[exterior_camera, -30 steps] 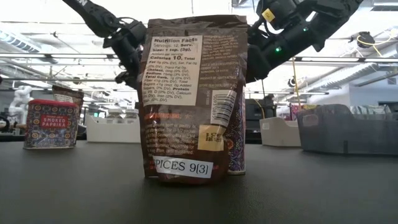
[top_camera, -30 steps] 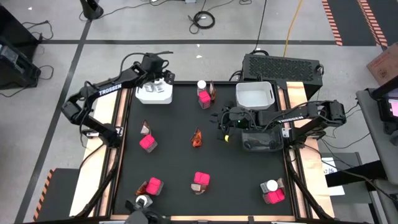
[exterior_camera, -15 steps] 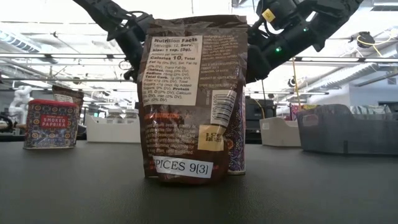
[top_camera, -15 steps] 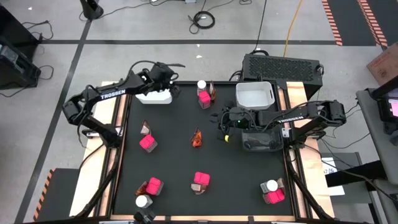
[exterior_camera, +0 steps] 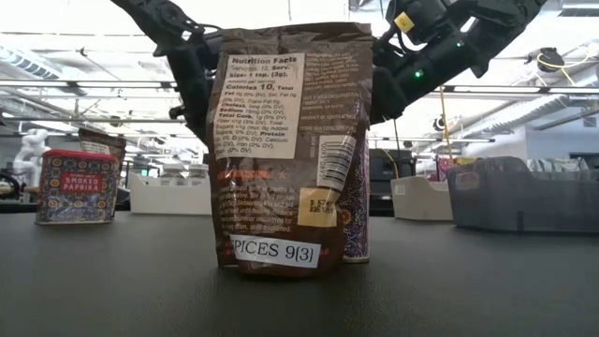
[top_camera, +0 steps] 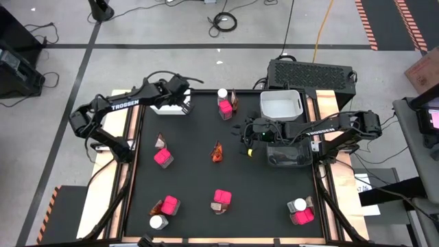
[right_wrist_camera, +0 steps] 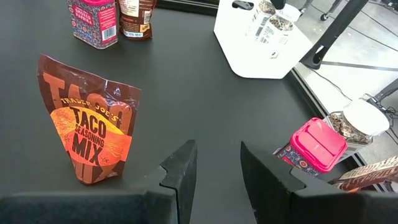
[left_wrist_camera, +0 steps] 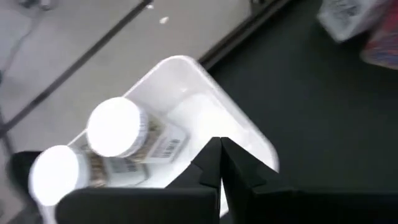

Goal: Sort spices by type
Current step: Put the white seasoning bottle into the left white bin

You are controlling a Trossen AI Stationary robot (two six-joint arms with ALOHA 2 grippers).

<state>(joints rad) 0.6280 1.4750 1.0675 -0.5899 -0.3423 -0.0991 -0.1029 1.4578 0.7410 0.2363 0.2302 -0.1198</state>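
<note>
The spices stand scattered on the black mat. Among them are a pink box, a white-capped jar and an orange-brown sachet. My left gripper hovers shut over the near corner of a white bin at the far left. In the left wrist view its shut gripper is above that bin, which holds two white-capped jars. My right gripper waits open at mid-right, pointing at the taco sachet, with nothing between its fingers.
A second white bin stands at the far right and a dark bin lies under the right arm. More pink boxes and jars sit along the near edge. In the low view a sachet fills the middle.
My left gripper has swung a little toward the table's right and near side over the white bin, sinking slightly and rolling at the wrist. Its fingers have come together with nothing between them. The right arm has kept still.
</note>
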